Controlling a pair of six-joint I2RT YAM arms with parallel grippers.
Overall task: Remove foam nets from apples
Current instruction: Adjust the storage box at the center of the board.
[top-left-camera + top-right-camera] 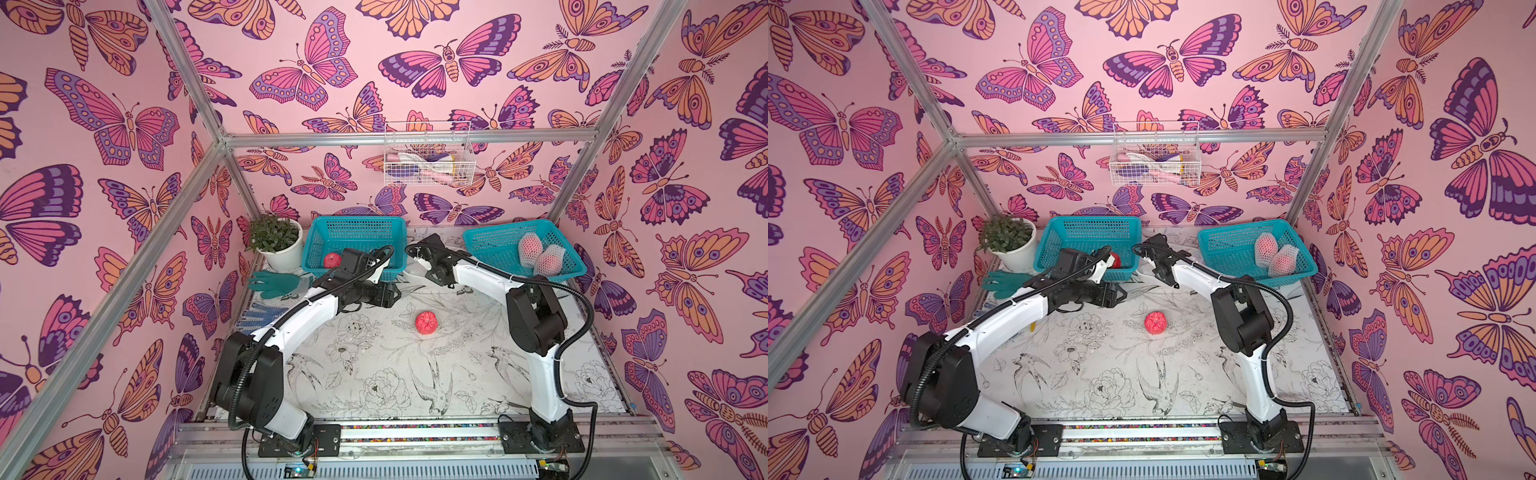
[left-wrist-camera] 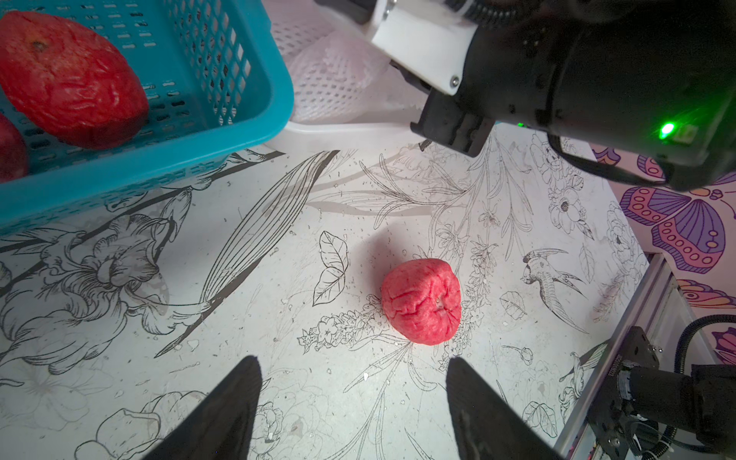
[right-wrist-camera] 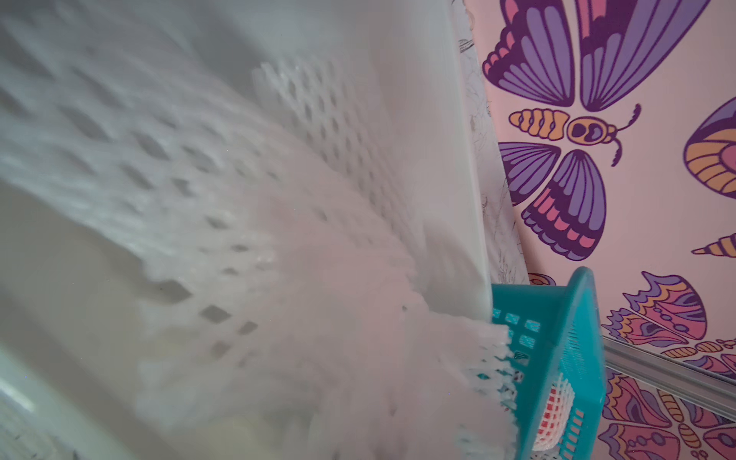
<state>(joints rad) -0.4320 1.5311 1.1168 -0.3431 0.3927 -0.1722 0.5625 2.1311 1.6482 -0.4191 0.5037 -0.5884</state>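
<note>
Wrinkled bare red apple [image 2: 421, 300] lies on the flower-printed table [image 1: 374, 374], ahead of released left jaws. Right jaws seem clenched on a white foam mesh net [image 3: 278, 239] over the white plastic tub [image 2: 350, 127]; an off-centre drop could miss.

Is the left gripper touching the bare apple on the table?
Apart. The left wrist view shows the left gripper open, with bare table between its jaws and the apple.
</note>
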